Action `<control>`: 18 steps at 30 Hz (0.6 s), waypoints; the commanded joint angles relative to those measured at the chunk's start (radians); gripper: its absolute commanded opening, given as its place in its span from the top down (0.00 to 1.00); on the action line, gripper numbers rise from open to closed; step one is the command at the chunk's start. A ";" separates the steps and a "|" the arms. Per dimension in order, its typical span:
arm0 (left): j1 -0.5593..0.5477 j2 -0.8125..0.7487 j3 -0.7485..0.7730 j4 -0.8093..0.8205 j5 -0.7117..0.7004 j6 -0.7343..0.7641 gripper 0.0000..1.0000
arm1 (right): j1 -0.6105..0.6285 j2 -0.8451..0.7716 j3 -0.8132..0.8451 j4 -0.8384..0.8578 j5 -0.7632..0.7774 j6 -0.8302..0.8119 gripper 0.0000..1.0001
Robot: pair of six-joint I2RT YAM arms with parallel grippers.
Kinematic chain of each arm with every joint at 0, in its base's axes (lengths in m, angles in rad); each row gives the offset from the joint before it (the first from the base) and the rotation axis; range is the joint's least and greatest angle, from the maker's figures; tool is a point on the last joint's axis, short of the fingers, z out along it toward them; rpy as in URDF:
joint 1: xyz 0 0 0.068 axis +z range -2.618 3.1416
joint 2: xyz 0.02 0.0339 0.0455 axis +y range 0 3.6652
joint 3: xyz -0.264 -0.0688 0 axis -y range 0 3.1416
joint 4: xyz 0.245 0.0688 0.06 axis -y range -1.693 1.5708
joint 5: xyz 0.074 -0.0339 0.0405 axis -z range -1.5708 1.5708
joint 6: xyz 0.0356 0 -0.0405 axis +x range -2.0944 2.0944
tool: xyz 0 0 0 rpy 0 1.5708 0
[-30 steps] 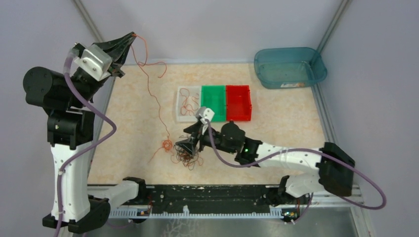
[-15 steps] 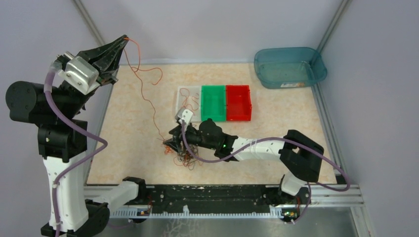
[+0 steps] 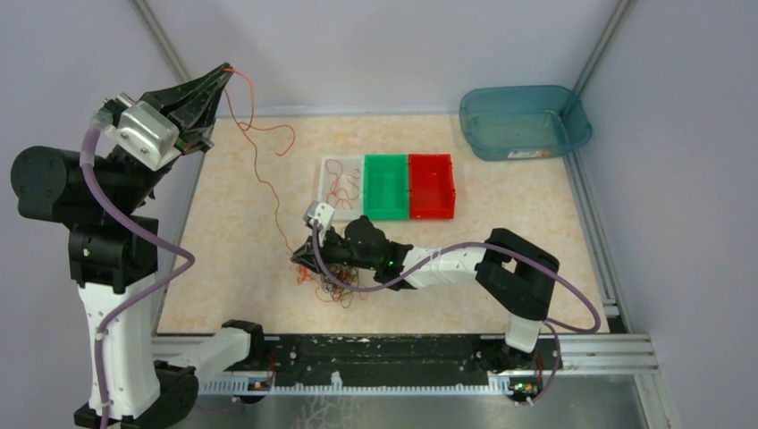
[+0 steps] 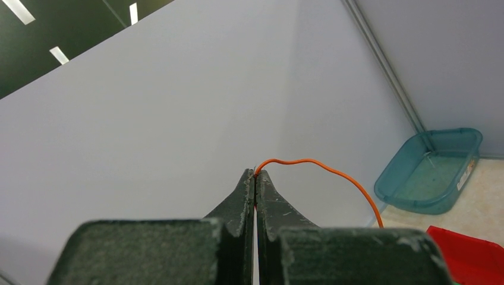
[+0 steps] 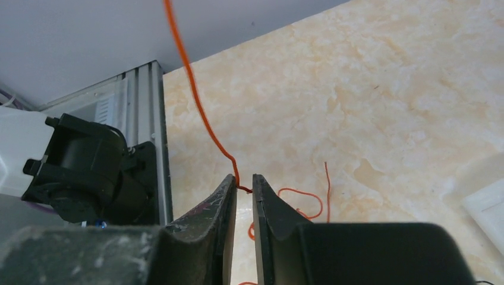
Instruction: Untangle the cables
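Weighing prob. almost nothing, hair-thin curly orange-red & dark cables [image 3: 332,284] lay heaped on beige marbled table [image 3: 223,250]: limp, snag-prone. Left gripper [image 4: 255,175] clenched one orange strand [image 4: 333,170] aloft; right gripper [image 5: 244,181], jaws narrowly apart, straddled it nr heap, likely best hold.

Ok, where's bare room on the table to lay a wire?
Bare: between red tray and blue tub; right of the right arm. Crowded: the tangle at the right gripper; the orange wire crosses the left side.

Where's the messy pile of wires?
In the top view, the tangle lies on the table left of centre, at the tip of the right arm, nearer than the white bin.
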 commanded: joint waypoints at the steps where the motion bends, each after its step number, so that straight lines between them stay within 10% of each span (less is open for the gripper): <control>1: -0.003 -0.019 0.014 -0.008 -0.006 -0.019 1.00 | 0.001 -0.012 0.057 0.076 0.027 -0.018 0.85; 11: -0.003 -0.153 -0.231 -0.144 -0.029 -0.197 1.00 | -0.031 -0.150 0.021 0.116 0.044 -0.004 1.00; 18: -0.003 -0.256 -0.441 -0.219 0.126 -0.351 0.67 | -0.069 -0.298 -0.053 0.228 0.082 0.050 1.00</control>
